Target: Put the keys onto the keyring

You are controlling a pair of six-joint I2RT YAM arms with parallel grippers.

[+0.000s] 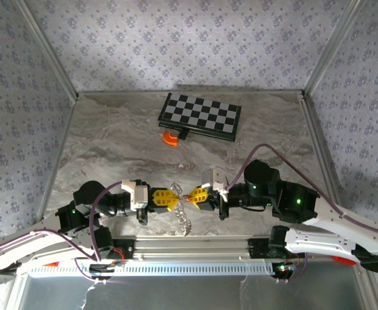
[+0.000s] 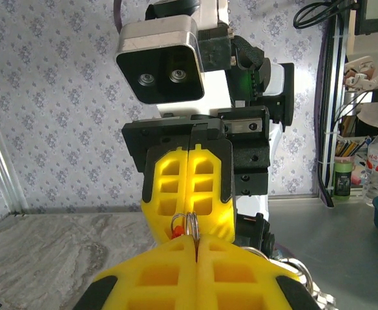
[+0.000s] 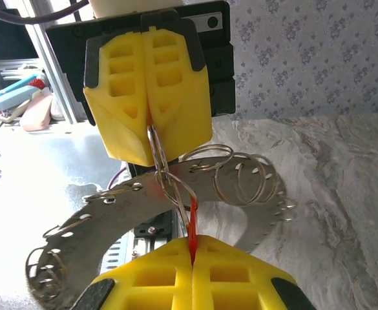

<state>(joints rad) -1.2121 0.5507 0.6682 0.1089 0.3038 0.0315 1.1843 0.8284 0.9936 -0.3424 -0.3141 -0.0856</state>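
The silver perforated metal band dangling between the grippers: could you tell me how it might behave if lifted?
Probably stiff: the flat silver band holds its arc unsupported. Hanging from a thin wire ring in the left gripper, it would likely swing and twist.

You're boxed in by flowery lilac wallpaper (image 1: 14,97) on three sides, with metal posts (image 1: 331,45) in the corners at 11 and 1 o'clock. The tabletop (image 1: 111,148) is grey marble-look, with a checkerboard (image 1: 201,116) lying at 12 o'clock. Brightest light hits the back wall (image 1: 189,58).
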